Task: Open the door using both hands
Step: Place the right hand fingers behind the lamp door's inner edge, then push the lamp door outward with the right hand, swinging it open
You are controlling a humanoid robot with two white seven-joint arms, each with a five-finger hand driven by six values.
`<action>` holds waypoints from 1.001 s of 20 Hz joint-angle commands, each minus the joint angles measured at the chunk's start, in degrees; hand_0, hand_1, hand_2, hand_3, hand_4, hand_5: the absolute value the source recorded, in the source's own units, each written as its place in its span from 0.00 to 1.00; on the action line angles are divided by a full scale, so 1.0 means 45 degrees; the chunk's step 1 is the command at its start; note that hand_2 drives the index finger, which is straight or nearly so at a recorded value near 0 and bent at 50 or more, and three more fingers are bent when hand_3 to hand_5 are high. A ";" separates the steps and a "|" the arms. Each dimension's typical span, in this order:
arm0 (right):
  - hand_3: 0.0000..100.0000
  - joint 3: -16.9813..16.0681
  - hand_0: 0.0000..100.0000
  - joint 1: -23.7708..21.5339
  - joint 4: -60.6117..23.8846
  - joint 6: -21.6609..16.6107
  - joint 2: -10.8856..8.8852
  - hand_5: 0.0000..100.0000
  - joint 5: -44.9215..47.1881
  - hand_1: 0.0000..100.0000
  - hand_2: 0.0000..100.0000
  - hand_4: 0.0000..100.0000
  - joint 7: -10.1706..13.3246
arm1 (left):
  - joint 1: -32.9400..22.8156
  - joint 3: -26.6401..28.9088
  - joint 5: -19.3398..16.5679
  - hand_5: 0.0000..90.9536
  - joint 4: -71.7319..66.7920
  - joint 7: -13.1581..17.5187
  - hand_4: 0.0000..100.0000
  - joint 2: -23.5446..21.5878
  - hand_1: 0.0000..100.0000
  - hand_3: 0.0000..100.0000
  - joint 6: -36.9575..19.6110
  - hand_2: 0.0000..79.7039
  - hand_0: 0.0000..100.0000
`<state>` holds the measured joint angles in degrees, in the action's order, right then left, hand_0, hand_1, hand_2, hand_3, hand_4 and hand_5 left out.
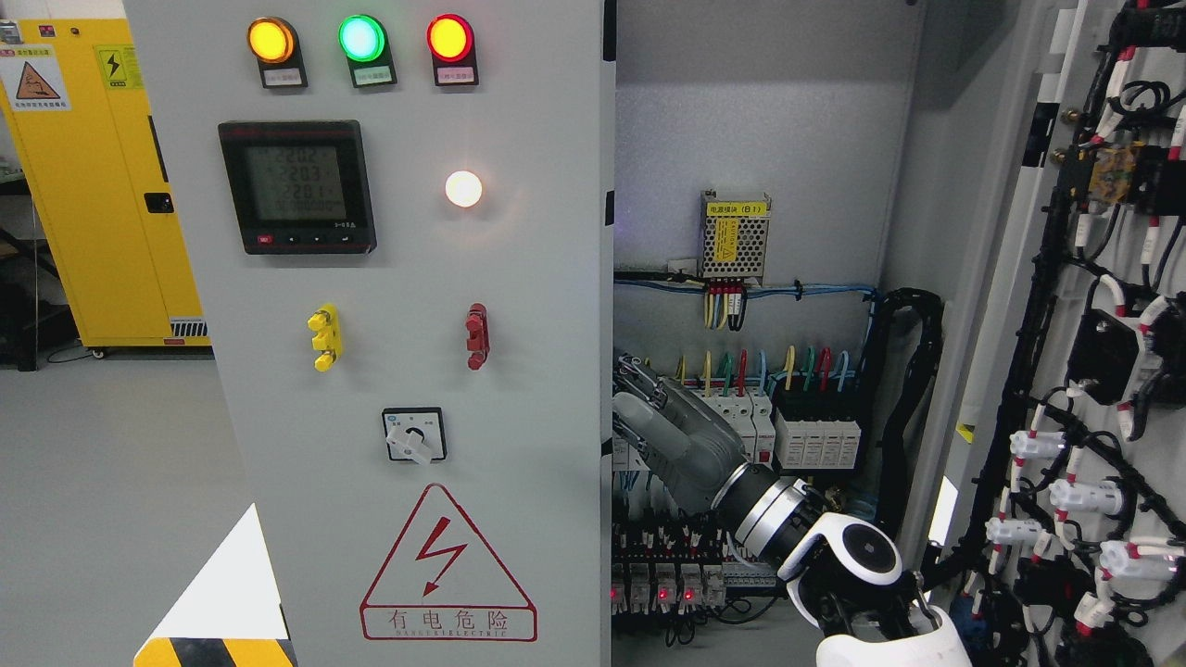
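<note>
Door (398,371) of the electrical cabinet, grey with its indicator lamps, meter (297,186) and rotary switch (414,435), fills the left half of the view. Right hand (639,394) reaches to that door's right edge, fingertips hidden behind it; whether it grips cannot be told. Beyond the hand, right of the door, stand the circuit breakers (815,435) and the swung-open right door (1093,371) with its wiring.

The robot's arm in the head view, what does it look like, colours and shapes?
Only the right arm shows. Its lower part is a glossy white rounded shell with a round grey disc on the joint. Above that sits a ring of polished silver and black bands, then the matte grey tapered hand. The hand is grey with dark, segmented metal-looking fingers. No markings or loose cables are visible on it.
</note>
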<state>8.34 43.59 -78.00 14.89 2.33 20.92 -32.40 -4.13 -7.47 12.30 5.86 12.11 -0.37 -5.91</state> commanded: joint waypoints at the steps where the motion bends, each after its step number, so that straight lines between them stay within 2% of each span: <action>1: 0.00 -0.0017 0.00 0.0020 0.0108 0.0032 0.0049 0.00 0.0019 0.50 0.04 0.00 -0.0629 | 0.0001 0.0000 0.0000 0.00 -0.0014 0.0063 0.00 -0.0329 0.56 0.00 0.0004 0.00 0.12; 7: 0.00 -0.0056 0.00 0.0020 0.0049 -0.0027 0.0049 0.00 0.0039 0.50 0.04 0.00 -0.0710 | 0.0001 0.0000 0.0000 0.00 0.0005 0.0063 0.00 -0.0309 0.56 0.00 0.0004 0.00 0.12; 11: 0.00 -0.0387 0.00 0.0000 -0.0048 -0.0105 0.0069 0.00 0.0078 0.50 0.04 0.00 -0.0710 | 0.0001 0.0000 0.0000 0.00 0.0005 0.0063 0.00 -0.0309 0.56 0.00 0.0004 0.00 0.12; 16: 0.00 -0.0427 0.00 -0.0195 -0.0750 -0.0125 -0.0068 0.00 0.1463 0.50 0.04 0.00 -0.0729 | 0.0001 0.0000 0.0000 0.00 0.0005 0.0063 0.00 -0.0309 0.56 0.00 0.0004 0.00 0.12; 20: 0.00 -0.0330 0.00 -0.0215 -0.0830 -0.0125 -0.0068 0.00 0.1465 0.50 0.04 0.00 -0.0729 | 0.0020 0.0000 0.0000 0.00 0.0005 0.0063 0.00 -0.0328 0.56 0.00 0.0004 0.00 0.12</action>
<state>7.17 42.99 -79.52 14.37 2.03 25.55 -35.64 -4.11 -7.47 12.30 5.86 12.38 -0.07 -5.90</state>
